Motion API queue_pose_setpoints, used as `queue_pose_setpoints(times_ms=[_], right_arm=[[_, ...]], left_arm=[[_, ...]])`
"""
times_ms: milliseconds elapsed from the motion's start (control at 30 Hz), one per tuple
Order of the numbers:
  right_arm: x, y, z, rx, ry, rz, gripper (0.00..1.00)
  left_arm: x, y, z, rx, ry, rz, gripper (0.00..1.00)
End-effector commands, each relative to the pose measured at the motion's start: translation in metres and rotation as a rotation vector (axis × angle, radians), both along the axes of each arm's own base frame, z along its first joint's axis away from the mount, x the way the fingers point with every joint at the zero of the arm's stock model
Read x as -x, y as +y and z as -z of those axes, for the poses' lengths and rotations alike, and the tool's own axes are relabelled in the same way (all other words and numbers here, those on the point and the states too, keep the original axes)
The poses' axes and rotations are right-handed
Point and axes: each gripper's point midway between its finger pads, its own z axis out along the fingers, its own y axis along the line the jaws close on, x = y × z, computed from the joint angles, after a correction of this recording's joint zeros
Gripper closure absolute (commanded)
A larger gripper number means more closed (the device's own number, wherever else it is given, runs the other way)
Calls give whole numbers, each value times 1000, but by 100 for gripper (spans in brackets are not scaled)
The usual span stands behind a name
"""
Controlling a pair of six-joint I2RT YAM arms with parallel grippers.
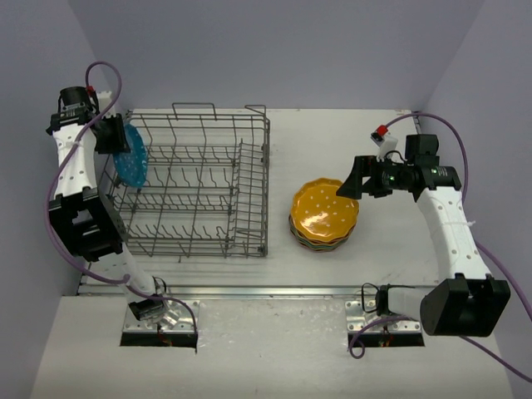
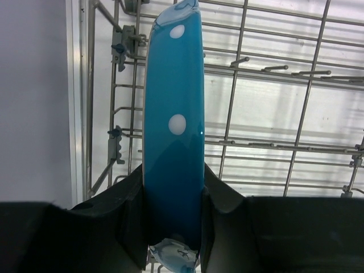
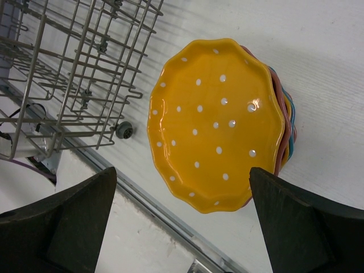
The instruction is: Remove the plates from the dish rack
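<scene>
A blue dotted plate [image 1: 130, 158] stands on edge at the left end of the grey wire dish rack [image 1: 199, 187]. My left gripper [image 1: 112, 137] is shut on its rim; in the left wrist view the plate [image 2: 173, 131] sits edge-on between my fingers [image 2: 132, 216]. A stack of plates with an orange-yellow one on top [image 1: 324, 213] rests on the table right of the rack. My right gripper [image 1: 356, 179] is open and empty, just above and right of the stack; the stack also shows in the right wrist view [image 3: 216, 122].
The rack's other slots hold no plates that I can see. A metal rail [image 1: 266, 291] runs along the table's near edge. Purple-grey walls close in the left, back and right sides. The rack's corner [image 3: 122, 129] lies close to the stack.
</scene>
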Motion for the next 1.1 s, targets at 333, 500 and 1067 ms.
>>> queue_pose_setpoints(times_ms=[333,500,1067], right_arm=[[-7,4,-16,-16,-80,-30,1],[-8,6,-20,-33,-80,-30,1],[-17,45,-87,-309,-198,-145,1]], left_arm=[[-21,-40,-127,90,-354,80,100],[-16,-40,-159,52,-418,86,100],[64,-188,-246,435,-626,671,100]])
